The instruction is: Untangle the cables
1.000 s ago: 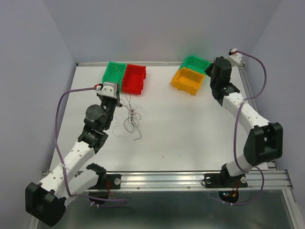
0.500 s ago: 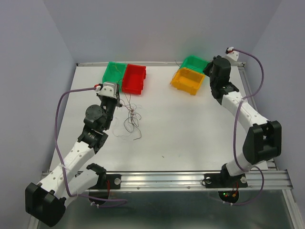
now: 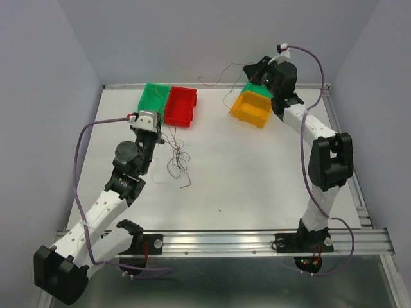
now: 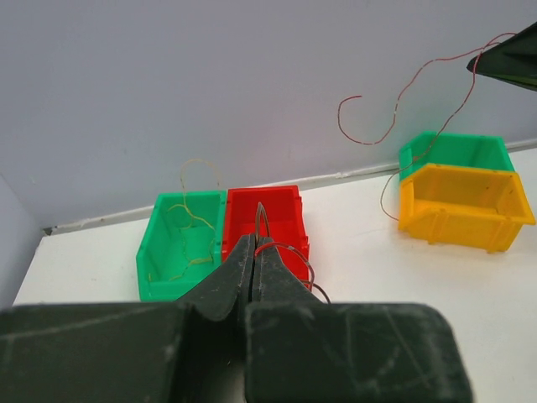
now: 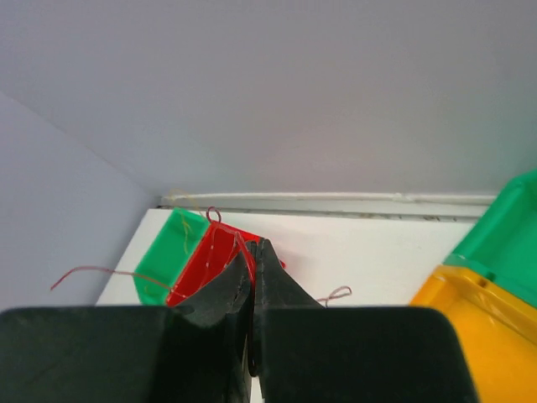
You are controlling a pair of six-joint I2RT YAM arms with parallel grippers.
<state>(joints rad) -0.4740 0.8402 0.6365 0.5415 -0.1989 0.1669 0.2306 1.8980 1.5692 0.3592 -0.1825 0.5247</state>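
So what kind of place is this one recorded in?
Probably a lab robot workcell: a white table boxed in by plain walls, a left arm and right arm bolted to an aluminium rail, and small coloured sorting bins.

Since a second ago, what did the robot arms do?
The right arm swung up and to the left, lifting a thin red wire into the air above the yellow bin. Its fingers are shut on that wire. The left arm stayed put, fingers shut on the tangle by the red bin. The bins did not move.
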